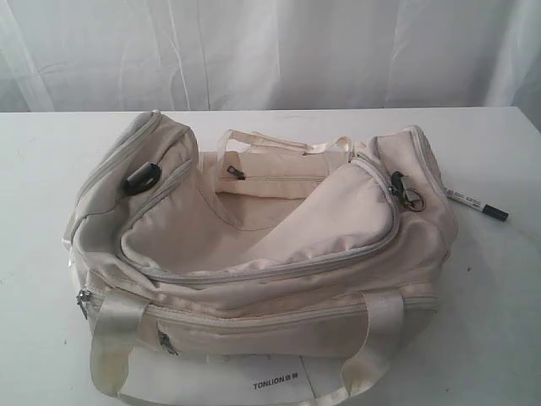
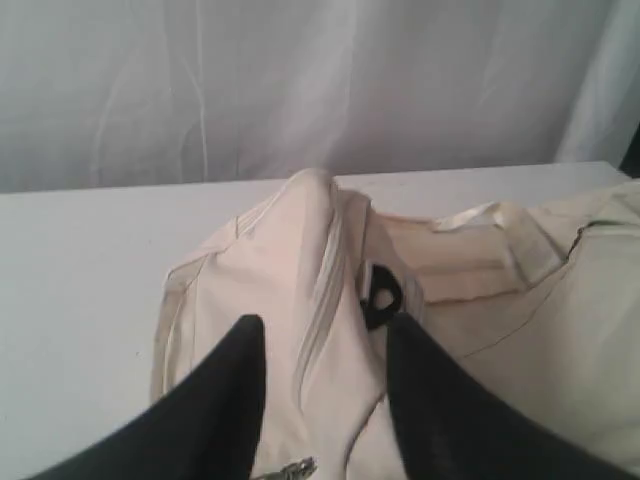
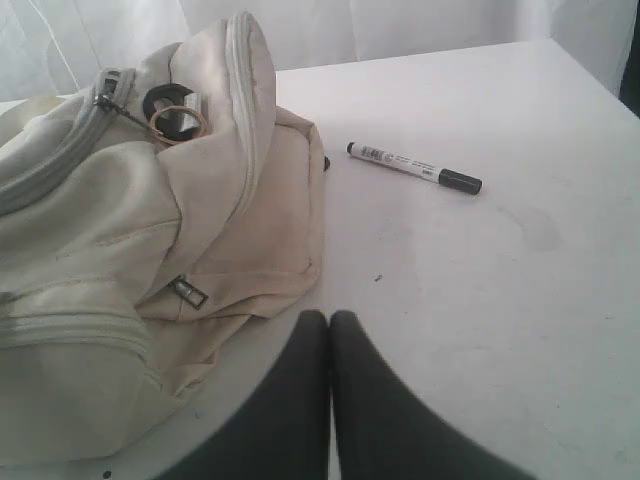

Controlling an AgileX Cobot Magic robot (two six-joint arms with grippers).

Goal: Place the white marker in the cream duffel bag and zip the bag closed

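Observation:
The cream duffel bag [image 1: 254, 228] lies across the middle of the white table, its top flap unzipped and folded toward the front, so the inside shows. The white marker [image 1: 478, 205] with its black cap lies on the table just right of the bag's end. In the left wrist view my left gripper [image 2: 325, 330] stands open over the bag's [image 2: 290, 260] left end pocket, nothing between its fingers. In the right wrist view my right gripper [image 3: 330, 318] is shut and empty above bare table, beside the bag's [image 3: 120, 230] right end, with the marker [image 3: 413, 167] further ahead. Neither gripper shows in the exterior view.
A black clip [image 1: 144, 178] sits on the bag's left end and a metal ring [image 1: 412, 196] with a zip pull on its right end. A white label card [image 1: 279, 385] lies under the bag's front handles. A white curtain [image 1: 270, 51] hangs behind the table.

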